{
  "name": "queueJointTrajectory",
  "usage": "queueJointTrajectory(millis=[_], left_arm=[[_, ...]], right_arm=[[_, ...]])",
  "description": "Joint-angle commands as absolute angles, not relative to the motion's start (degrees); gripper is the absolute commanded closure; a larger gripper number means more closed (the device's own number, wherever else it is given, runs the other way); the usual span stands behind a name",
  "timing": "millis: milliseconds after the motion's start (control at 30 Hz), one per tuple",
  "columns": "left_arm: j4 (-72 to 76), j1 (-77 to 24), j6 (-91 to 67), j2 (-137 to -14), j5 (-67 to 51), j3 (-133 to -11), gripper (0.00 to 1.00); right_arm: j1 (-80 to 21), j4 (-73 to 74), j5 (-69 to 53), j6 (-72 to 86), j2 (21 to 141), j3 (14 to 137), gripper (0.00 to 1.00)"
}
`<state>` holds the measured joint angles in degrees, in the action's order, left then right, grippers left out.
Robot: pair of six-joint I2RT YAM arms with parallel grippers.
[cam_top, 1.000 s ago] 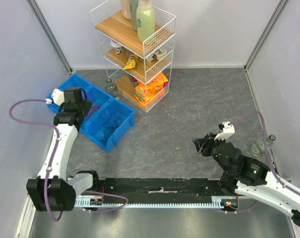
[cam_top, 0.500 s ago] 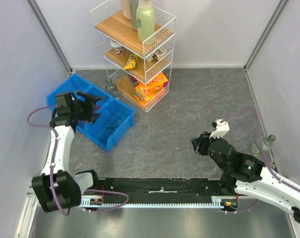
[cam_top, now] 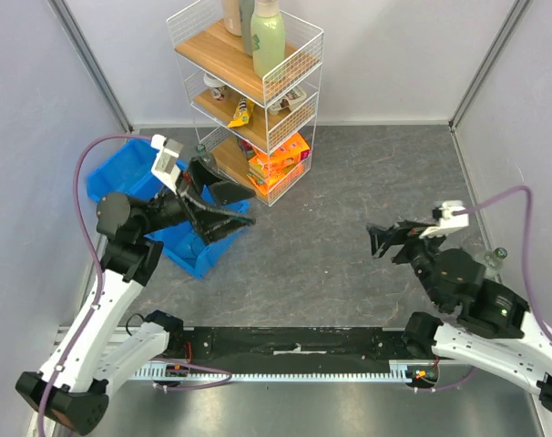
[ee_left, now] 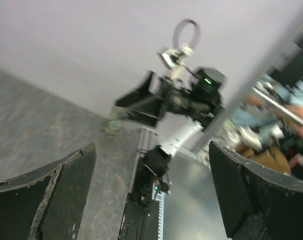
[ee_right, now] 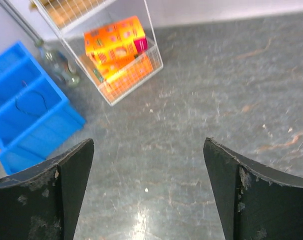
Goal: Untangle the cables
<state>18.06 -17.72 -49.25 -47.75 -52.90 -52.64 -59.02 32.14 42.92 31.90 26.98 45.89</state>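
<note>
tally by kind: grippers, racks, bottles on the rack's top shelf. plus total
Grippers: 2 (left gripper, right gripper, both open)
Rack: 1
Bottles: 3
Total: 6

We see a white metal-wire rack [cam_top: 303, 64] with smooth wooden boards [cam_top: 208, 50]. Left of the rack, the blue bin [cam_top: 107, 177] looks like glossy plastic; before it, the tabletop [cam_top: 367, 200] is matt, mottled grey. The right gripper [ee_right: 147, 145] has scuffed matt black fingers [ee_right: 251, 195].
</note>
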Motion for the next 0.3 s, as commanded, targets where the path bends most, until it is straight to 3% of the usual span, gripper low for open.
queueJointTrajectory(millis=[0, 267], left_arm=[[29.96, -26.61, -44.12, -47.99, -60.46, -57.21, 0.01], [34.98, -31.46, -43.34, -44.22, -59.68, -62.13, 0.01]], right_arm=[[-58.97, 25.24, 47.55, 23.31, 22.34, 50.45, 0.02], [-58.89, 14.77, 40.36, 12.67, 17.93, 55.89, 0.02]])
